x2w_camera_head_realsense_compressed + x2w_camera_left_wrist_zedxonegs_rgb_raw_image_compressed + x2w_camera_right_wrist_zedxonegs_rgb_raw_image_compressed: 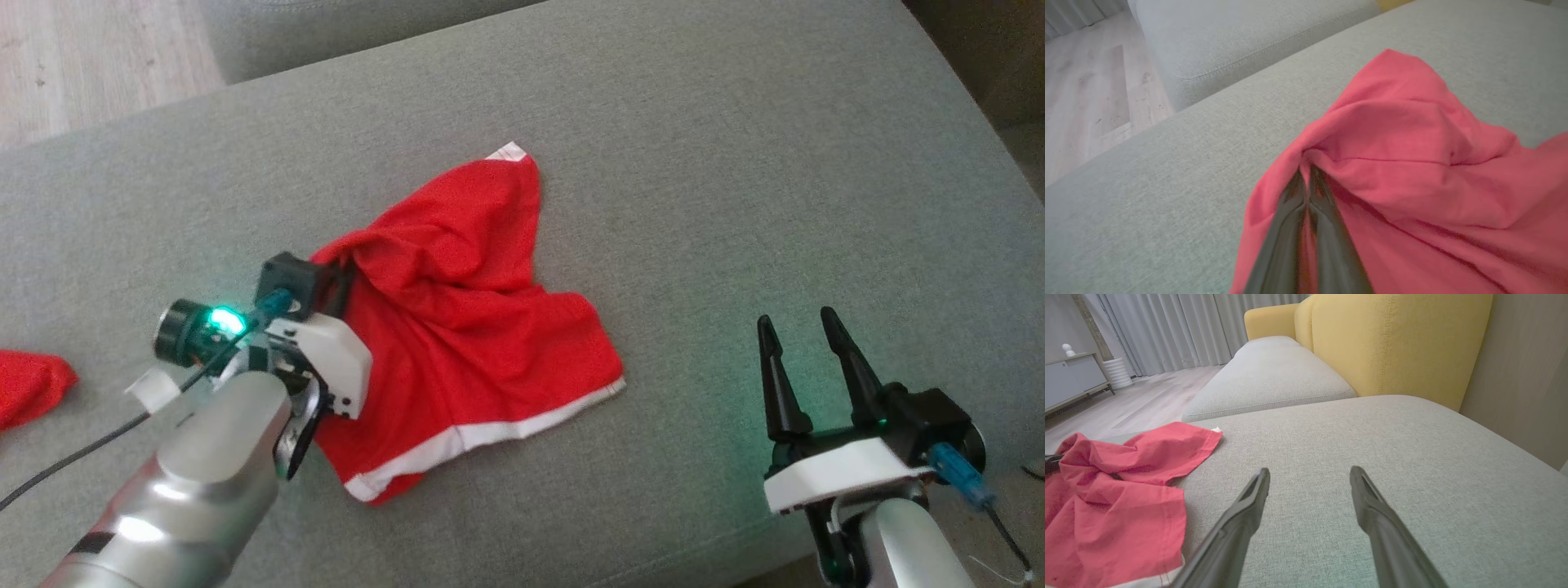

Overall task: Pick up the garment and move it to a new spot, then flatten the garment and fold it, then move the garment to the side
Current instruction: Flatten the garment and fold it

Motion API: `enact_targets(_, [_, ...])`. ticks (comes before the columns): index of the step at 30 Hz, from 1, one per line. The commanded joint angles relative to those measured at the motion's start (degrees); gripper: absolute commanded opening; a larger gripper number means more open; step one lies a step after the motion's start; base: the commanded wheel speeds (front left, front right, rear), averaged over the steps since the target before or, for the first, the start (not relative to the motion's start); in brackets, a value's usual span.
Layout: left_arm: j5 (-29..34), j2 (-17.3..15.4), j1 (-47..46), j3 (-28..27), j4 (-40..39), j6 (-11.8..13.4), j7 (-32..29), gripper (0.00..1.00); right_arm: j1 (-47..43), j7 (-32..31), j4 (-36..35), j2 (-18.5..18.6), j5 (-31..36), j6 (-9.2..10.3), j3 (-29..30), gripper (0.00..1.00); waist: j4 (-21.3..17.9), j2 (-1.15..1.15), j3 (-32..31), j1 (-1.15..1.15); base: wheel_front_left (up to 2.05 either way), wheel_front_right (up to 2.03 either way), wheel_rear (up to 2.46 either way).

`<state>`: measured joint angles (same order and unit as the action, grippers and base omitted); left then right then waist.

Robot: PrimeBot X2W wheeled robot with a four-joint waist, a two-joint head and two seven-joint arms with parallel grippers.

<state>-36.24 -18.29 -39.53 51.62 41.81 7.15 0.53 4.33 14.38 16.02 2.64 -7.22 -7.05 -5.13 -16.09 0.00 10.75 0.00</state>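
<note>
The garment (465, 327) is a red pair of shorts with a white band, lying rumpled on the grey sofa cushion (694, 204). My left gripper (349, 263) is at its left edge, shut on a pinched fold of the red cloth. In the left wrist view the two dark fingers (1290, 228) meet with the garment (1412, 163) bunched around their tips. My right gripper (796, 322) stands open over bare cushion to the right of the garment, nothing between its fingers (1237, 522). The garment (1118, 486) lies to that view's left.
Another red cloth (28, 384) lies at the cushion's left edge. A second grey cushion (1269, 375) and a yellow backrest (1392, 343) stand beyond. Wooden floor (82, 57) shows at the far left. Bare cushion spreads right of the garment.
</note>
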Motion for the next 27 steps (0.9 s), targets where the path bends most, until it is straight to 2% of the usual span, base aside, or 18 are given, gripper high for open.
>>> enact_targets(1, [-0.4,-0.8,-3.4,-2.9,-0.2,0.7,1.7,0.0,2.3,0.6,-1.3,0.2,0.0,-0.44,-1.4,1.0,-0.2,0.0,-0.2,0.0,0.0,0.0,0.0])
enact_targets(4, [-1.6,0.2,-2.9,-3.6,2.4,-0.3,3.6,0.0,2.1,0.6,-1.2,0.2,0.0,-0.44,-1.3,1.0,-0.4,0.0,-0.8,0.0,0.0,0.0,0.0])
enact_targets(5, [-2.1,0.5,-2.6,-4.0,2.7,-0.5,4.7,0.25,2.0,0.6,-1.2,0.2,0.1,-0.44,-1.1,1.0,-0.3,0.0,-1.1,0.0,0.0,0.0,0.0])
enact_targets(6, [-2.3,0.7,-2.2,-4.3,2.8,-0.7,6.0,0.7,1.8,0.6,-1.2,0.2,0.1,-0.44,-1.0,1.0,-0.2,0.0,-1.4,0.0,0.0,0.0,0.0])
enact_targets(7, [-2.8,1.0,-1.6,-4.7,2.7,-0.8,7.3,1.0,1.6,0.6,-1.3,0.2,0.2,-0.44,-0.7,1.0,0.0,0.0,-1.8,0.0,0.0,0.0,0.0])
enact_targets(11, [-4.2,1.4,1.5,-6.6,0.2,-0.6,12.0,1.0,0.6,0.6,-1.7,0.2,0.8,-0.44,0.4,1.0,1.3,0.0,-3.4,0.0,0.0,0.0,0.0])
enact_targets(17, [-4.1,0.3,10.1,-10.6,-11.3,3.1,14.4,1.0,-0.7,0.6,-2.7,0.2,2.0,-0.44,2.5,1.0,4.6,0.0,-6.1,0.0,0.0,0.0,0.0])
enact_targets(23, [0.9,-0.5,24.2,-18.6,-26.7,7.5,14.4,1.0,-1.8,0.6,-2.9,0.2,2.7,-0.44,3.8,1.0,8.4,0.0,-8.2,0.0,0.0,0.0,0.0])
enact_targets(26, [3.5,0.5,31.2,-23.1,-30.8,8.5,14.5,1.0,-2.3,0.6,-2.7,0.2,2.9,-0.44,4.1,1.0,10.1,0.0,-8.9,0.0,0.0,0.0,0.0])
enact_targets(27, [3.5,0.5,31.2,-23.1,-30.8,8.5,14.5,1.0,-2.3,0.6,-2.7,0.2,2.9,-0.44,4.1,1.0,10.1,0.0,-8.9,0.0,0.0,0.0,0.0])
